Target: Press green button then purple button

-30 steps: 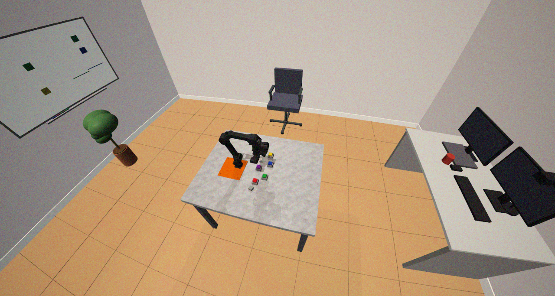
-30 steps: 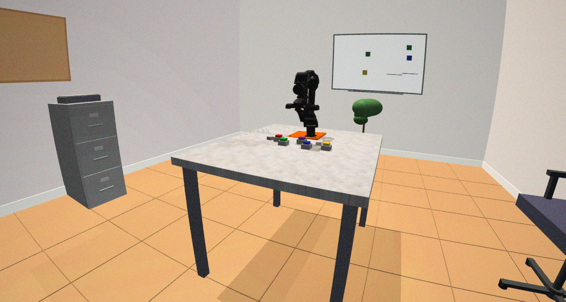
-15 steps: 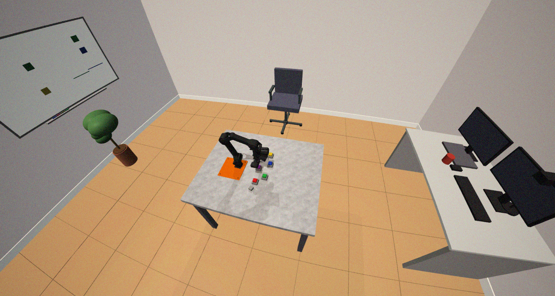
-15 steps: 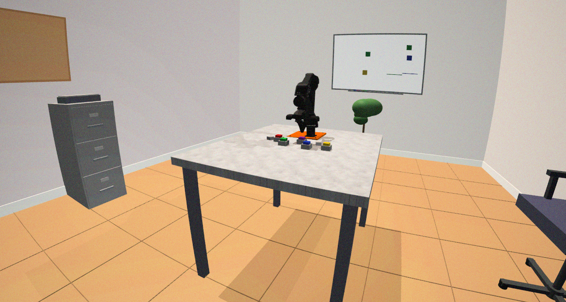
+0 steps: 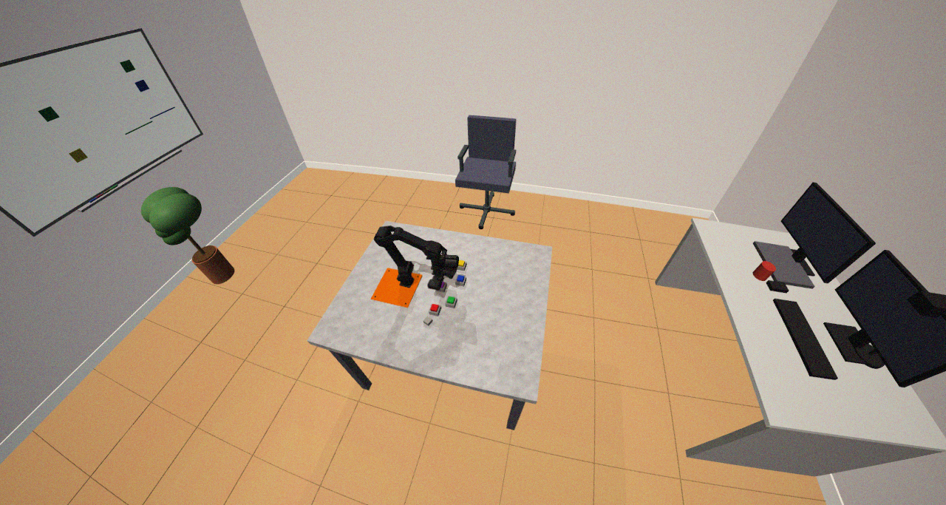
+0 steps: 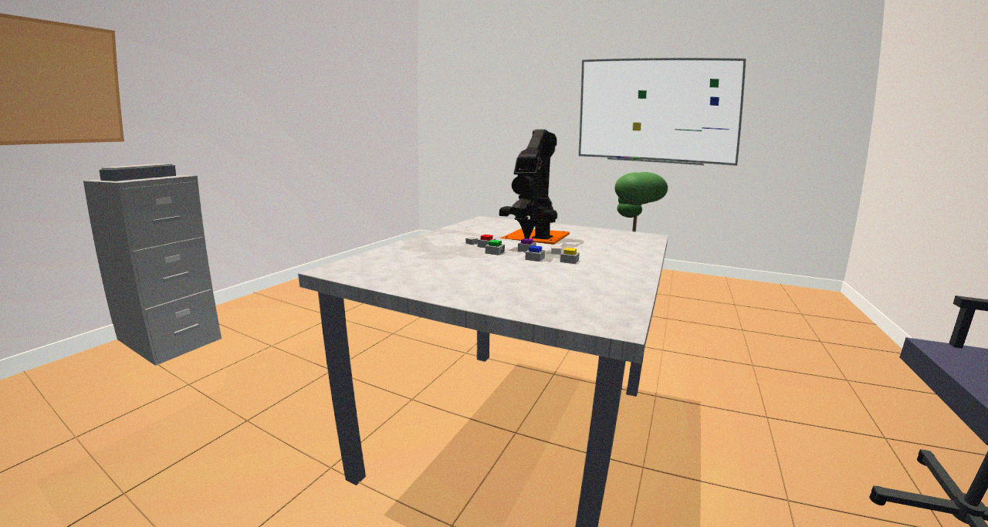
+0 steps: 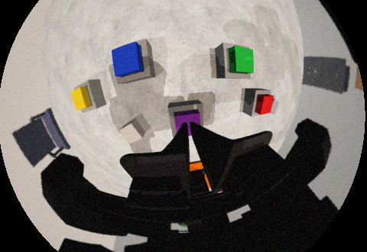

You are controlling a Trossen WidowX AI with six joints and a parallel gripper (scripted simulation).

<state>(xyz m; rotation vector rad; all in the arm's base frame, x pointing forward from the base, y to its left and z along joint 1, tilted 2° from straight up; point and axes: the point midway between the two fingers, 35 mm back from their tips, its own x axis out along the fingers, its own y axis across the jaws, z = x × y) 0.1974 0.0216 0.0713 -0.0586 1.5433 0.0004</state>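
Note:
The purple button [image 5: 442,286] [image 6: 524,241] [image 7: 181,117] sits on a grey housing in front of the arm's base. My gripper [image 6: 528,238] [image 7: 188,125] is shut and empty, pointing down. Its fingertips are right at the purple cap and overlap it in the wrist view; I cannot tell whether they touch it or how far it is pressed. The green button [image 5: 451,300] [image 6: 494,242] [image 7: 242,59] stands raised on its housing, ahead and to the right in the wrist view, clear of the fingers.
The blue button [image 5: 460,279] [image 7: 127,59] and yellow button [image 5: 461,264] [image 7: 80,98] stand left in the wrist view, with a pale block [image 7: 131,130] nearby. The red button [image 5: 434,308] [image 7: 264,104] is right. A grey block [image 5: 428,321] [image 6: 472,241] lies beside the red button.

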